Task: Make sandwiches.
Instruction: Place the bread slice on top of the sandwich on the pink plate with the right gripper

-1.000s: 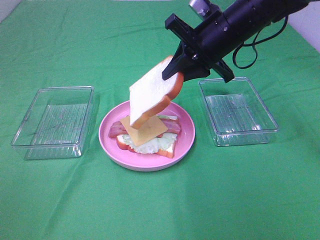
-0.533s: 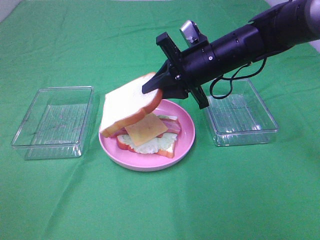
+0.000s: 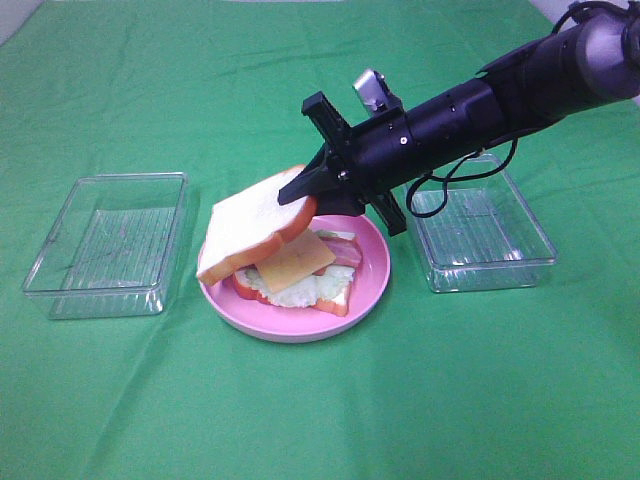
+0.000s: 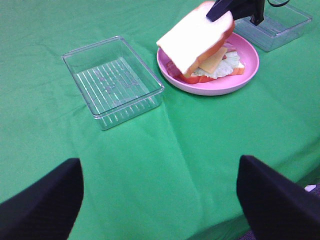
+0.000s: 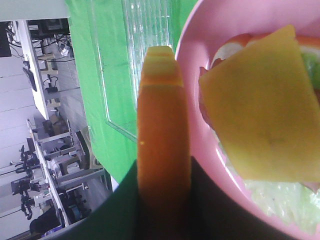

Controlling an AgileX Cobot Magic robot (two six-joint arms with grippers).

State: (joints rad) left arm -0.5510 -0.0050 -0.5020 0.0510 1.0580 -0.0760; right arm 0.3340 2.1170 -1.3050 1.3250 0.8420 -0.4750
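The right gripper (image 3: 312, 192) is closed on the crust edge of the top bread slice (image 3: 250, 225), and it holds the slice tilted over the pink plate (image 3: 372, 280), which sits near the middle of the green table (image 3: 320, 400). The low corner of the slice is over the plate's left rim, and I cannot tell if it touches the food already. On the plate lies the rest of the sandwich: a bottom bread slice (image 3: 335, 300), lettuce (image 3: 300, 290), a bacon strip (image 3: 345, 252) and a yellow cheese square (image 3: 292, 262) on the top. One clear tray (image 3: 105, 245) stands toward the left edge and another clear tray (image 3: 478, 225) toward the right edge, both just beside the plate.

The bread looks like a stiff and light toy piece, because it keeps its flat shape while it is held only at one edge. The crust is probably a good place to hold, being thick and firm. The cheese seems thin and smooth, so I think it may slide if the bread pushes it sideways.

The left gripper (image 4: 160, 200) is open over the near edge of the table and holds nothing.
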